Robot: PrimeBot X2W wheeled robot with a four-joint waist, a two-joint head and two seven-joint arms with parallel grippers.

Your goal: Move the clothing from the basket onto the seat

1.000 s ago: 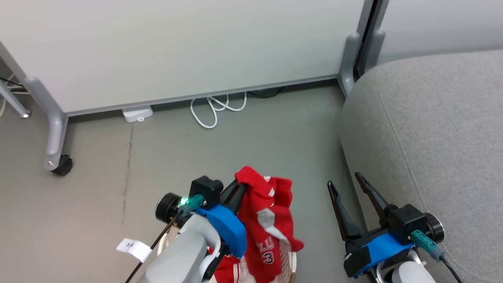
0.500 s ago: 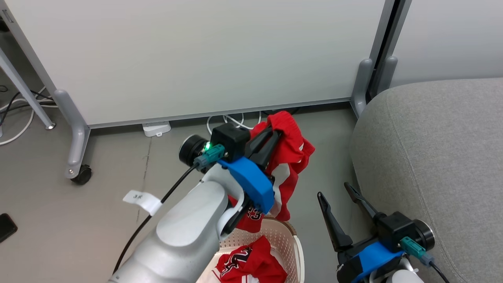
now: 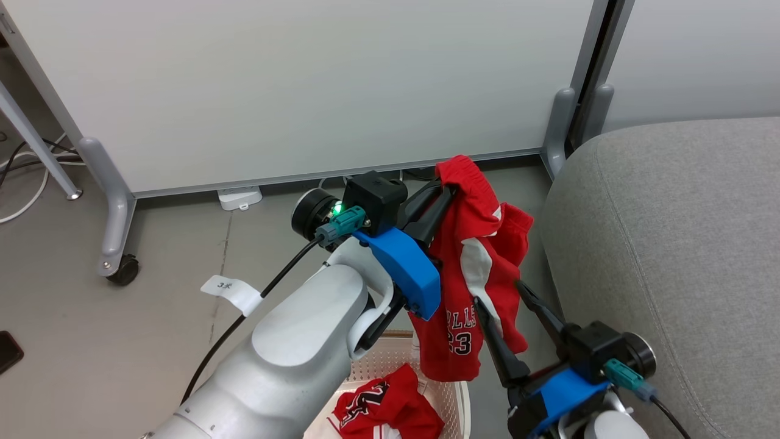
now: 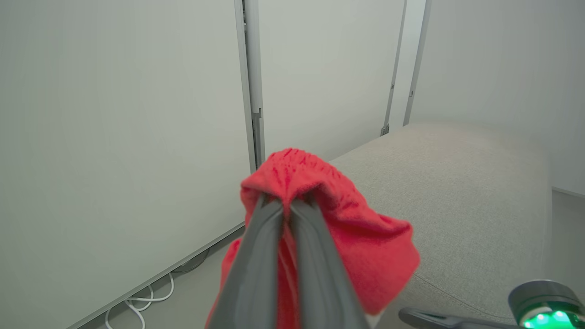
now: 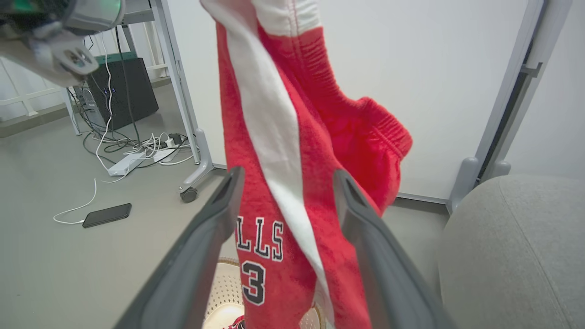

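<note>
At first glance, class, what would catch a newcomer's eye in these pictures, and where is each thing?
The red Bulls shorts stand out most, dangling mid-picture from the shut left claw, above the white laundry basket at the bottom edge. The right claw gapes open near their lower half, and the big grey sofa takes up the right side. A second red garment lies crumpled in the basket.

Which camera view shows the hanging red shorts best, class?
Head view: the shorts hang nearly whole from the shut left fingers. Right wrist view crops their top; left wrist view catches the pinched red fold.
</note>
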